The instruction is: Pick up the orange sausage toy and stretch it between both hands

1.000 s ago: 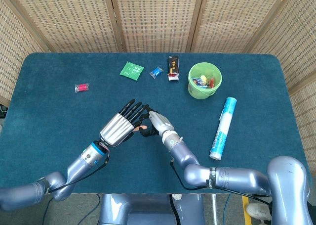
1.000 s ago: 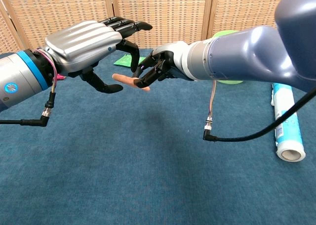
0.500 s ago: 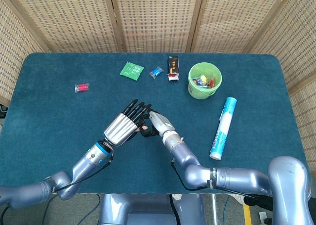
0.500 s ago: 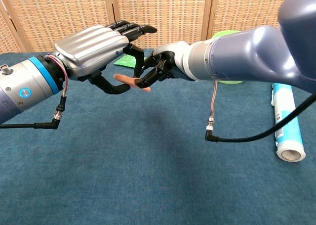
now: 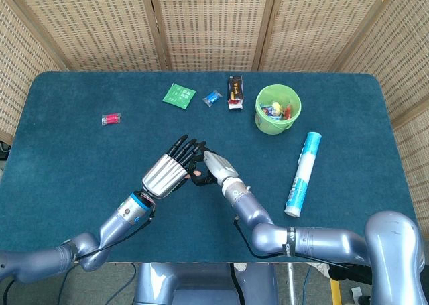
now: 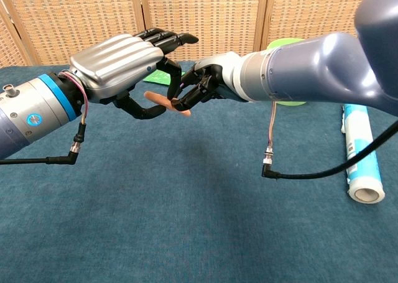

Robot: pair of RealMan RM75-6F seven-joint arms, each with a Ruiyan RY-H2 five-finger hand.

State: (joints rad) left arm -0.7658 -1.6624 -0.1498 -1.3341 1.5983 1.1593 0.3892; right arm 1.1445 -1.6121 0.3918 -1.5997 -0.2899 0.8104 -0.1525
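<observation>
The orange sausage toy (image 6: pixel 163 102) hangs above the blue table, pinched at its right end by my right hand (image 6: pixel 202 85). Its left end pokes out between the thumb and the extended fingers of my left hand (image 6: pixel 121 62), which are still apart around it. In the head view the two hands meet at the table's front middle, my left hand (image 5: pixel 167 171) against my right hand (image 5: pixel 215 166). Only a sliver of the toy (image 5: pixel 196 173) shows between them there.
A green bucket (image 5: pixel 277 108) of small toys stands at the back right, with a white and blue tube (image 5: pixel 303 173) lying in front of it. A green packet (image 5: pixel 178 94), a blue candy (image 5: pixel 212 98), a black packet (image 5: pixel 234 92) and a red candy (image 5: pixel 111 118) lie along the back.
My left hand has moved only slightly, and the toy's free end still lies between its thumb and fingers. The right hand has hardly moved.
</observation>
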